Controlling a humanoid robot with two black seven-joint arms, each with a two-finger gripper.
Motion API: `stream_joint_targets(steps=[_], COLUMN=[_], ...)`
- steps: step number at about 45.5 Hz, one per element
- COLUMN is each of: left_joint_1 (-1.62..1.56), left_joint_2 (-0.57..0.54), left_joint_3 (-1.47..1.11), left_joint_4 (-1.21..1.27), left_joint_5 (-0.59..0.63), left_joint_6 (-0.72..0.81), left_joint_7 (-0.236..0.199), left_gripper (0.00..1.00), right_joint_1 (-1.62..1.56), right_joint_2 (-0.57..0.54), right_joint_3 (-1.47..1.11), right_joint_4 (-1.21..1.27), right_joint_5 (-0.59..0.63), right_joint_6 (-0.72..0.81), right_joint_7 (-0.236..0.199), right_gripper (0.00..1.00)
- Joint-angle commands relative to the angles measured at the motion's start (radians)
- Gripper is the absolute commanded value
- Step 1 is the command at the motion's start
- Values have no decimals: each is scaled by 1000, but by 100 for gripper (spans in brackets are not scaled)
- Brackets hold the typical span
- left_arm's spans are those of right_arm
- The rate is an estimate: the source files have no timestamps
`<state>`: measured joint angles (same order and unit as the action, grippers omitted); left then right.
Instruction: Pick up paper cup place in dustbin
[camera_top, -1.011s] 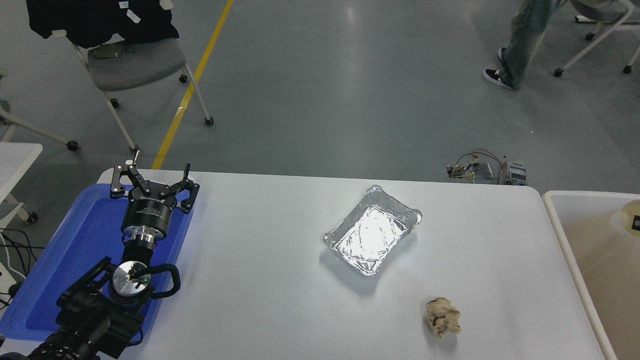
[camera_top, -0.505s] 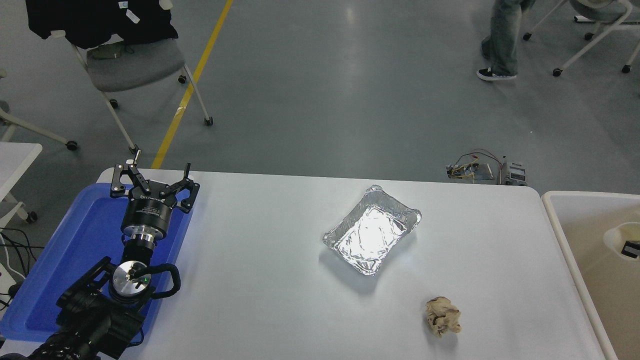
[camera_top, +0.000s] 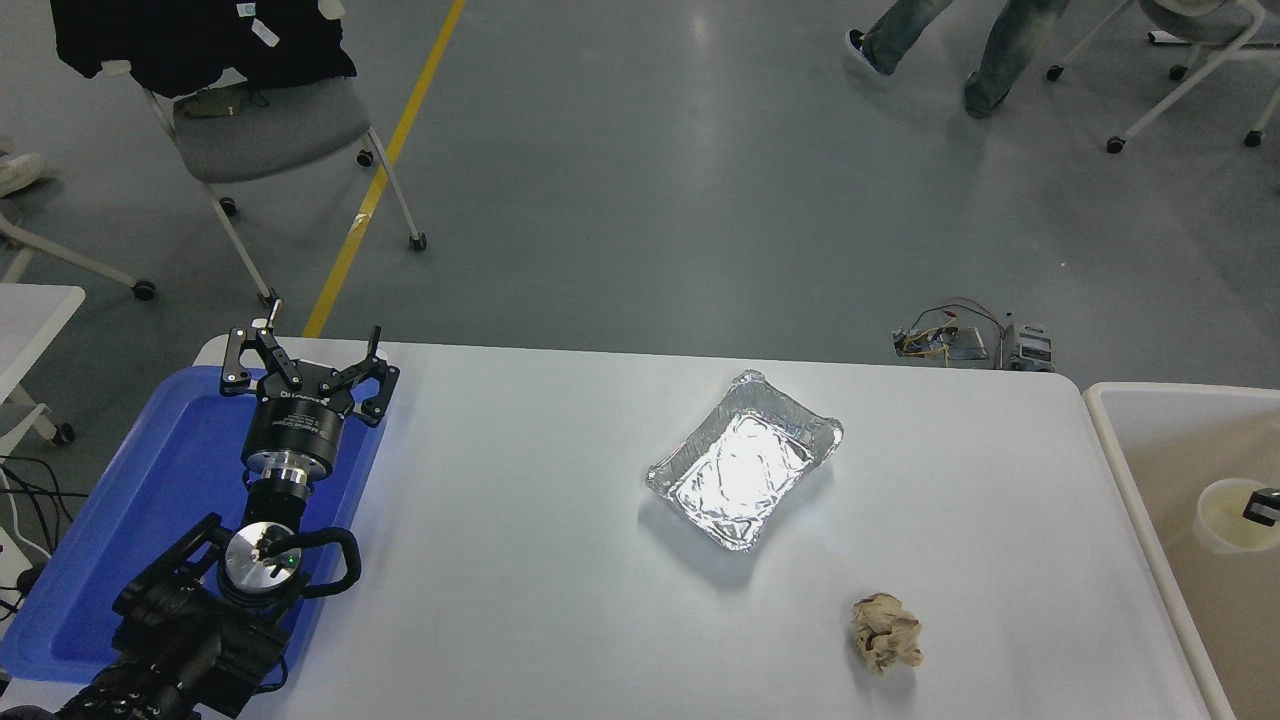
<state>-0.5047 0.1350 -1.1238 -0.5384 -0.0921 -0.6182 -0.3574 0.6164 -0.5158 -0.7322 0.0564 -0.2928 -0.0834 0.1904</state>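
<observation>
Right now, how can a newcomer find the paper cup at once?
Look at the dustbin, the large white-rimmed bin with a beige inside at the table's right end. The paper cup is inside it, near the picture's right edge. It is smooth, round and white, unlike the crumpled tan paper ball on the table.

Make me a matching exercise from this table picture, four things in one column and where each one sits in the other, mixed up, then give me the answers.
Things:
1. paper cup
2. foil tray
3. crumpled paper ball
4. left hand

Places:
A. near edge of the white table, right of middle
B. over the blue tray, far left
C. inside the dustbin, far right
D. middle of the table

Pairs: 1-C, 2-D, 3-A, 4-B
</observation>
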Motion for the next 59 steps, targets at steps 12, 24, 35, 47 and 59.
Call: stream_joint_targets(steps=[12,24,35,47,59], left_joint_1=[0,0,0,0,0], left_joint_2=[0,0,0,0,0], left_joint_3=[1,1,1,1,1], left_joint_4=[0,0,0,0,0], left_joint_5=[0,0,0,0,0], left_joint_6=[0,0,0,0,0], left_joint_7=[0,0,0,2,0], left_gripper=[100,100,100,100,100], right_joint_1=[196,592,862,1172,1356], right_joint_2=[-137,-263,-201,-128,-64], right_joint_3=[-19,-119,-301,-510,-564], right_joint_4=[183,410,483,827,999], right_joint_5=[-3,-16,-12,-11,-14], right_joint_6=[22,109,220,263,441], right_joint_7=[1,3,0,0,0], right_gripper=[100,100,100,100,100])
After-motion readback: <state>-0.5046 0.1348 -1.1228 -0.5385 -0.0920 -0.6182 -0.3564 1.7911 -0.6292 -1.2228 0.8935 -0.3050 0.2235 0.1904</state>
